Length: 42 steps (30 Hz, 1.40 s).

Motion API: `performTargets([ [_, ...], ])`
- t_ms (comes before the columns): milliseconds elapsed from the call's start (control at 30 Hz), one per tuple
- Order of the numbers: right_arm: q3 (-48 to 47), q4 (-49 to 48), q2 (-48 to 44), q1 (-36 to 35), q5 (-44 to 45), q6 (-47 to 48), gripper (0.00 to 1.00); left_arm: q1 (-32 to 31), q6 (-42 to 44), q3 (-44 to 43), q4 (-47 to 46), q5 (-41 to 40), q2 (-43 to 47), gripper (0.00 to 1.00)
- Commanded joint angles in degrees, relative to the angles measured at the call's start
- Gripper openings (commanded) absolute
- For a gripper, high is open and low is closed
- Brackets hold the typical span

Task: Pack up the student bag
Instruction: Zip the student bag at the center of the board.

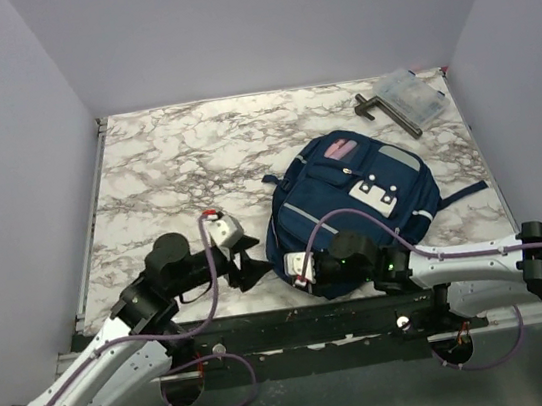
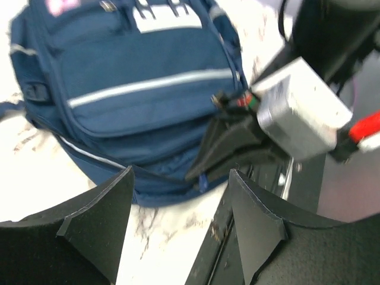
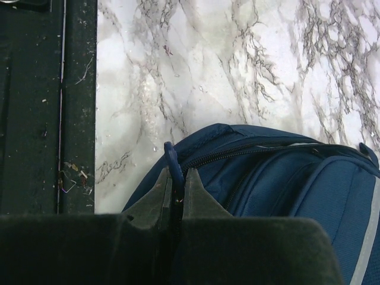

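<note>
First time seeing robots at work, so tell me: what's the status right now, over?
Left fingers open, empty, beside the backpack. Right fingers shut on the zipper pull at its near edge. Clear box far off, nothing blocking.

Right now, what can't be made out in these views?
Every view: inside of the large navy blue fabric backpack, covered by its own fabric.
Top view: contents of the clear plastic case, too small.
Left wrist view: pink patch on the backpack, blurred and cut by the top edge.
Right wrist view: blue zipper pull, lower part hidden inside the shut right gripper.
</note>
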<state>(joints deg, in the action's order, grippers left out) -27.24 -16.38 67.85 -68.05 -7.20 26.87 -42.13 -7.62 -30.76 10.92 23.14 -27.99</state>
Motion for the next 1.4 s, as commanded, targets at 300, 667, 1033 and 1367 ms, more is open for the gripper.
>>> performTargets([
  [300, 0.0, -5.3, -1.0, 1.0, -8.2, -3.8, 0.00, -9.9, 13.1, -0.7, 5.1, 3.0, -15.4, 0.49],
  [667, 0.4, -7.1, -1.9, 0.9, -7.5, -4.0, 0.01, -11.2, 15.5, -0.9, -1.3, 4.0, -20.5, 0.39],
  [1033, -0.2, -7.3, -2.1, 0.9, -7.8, -4.4, 0.00, -11.8, 19.3, -4.5, 0.6, 4.8, -27.1, 0.34],
  [1367, -0.2, -7.7, -2.7, 1.0, -7.2, -5.0, 0.00, -12.4, 20.7, -6.9, 4.3, 3.5, -29.9, 0.36],
])
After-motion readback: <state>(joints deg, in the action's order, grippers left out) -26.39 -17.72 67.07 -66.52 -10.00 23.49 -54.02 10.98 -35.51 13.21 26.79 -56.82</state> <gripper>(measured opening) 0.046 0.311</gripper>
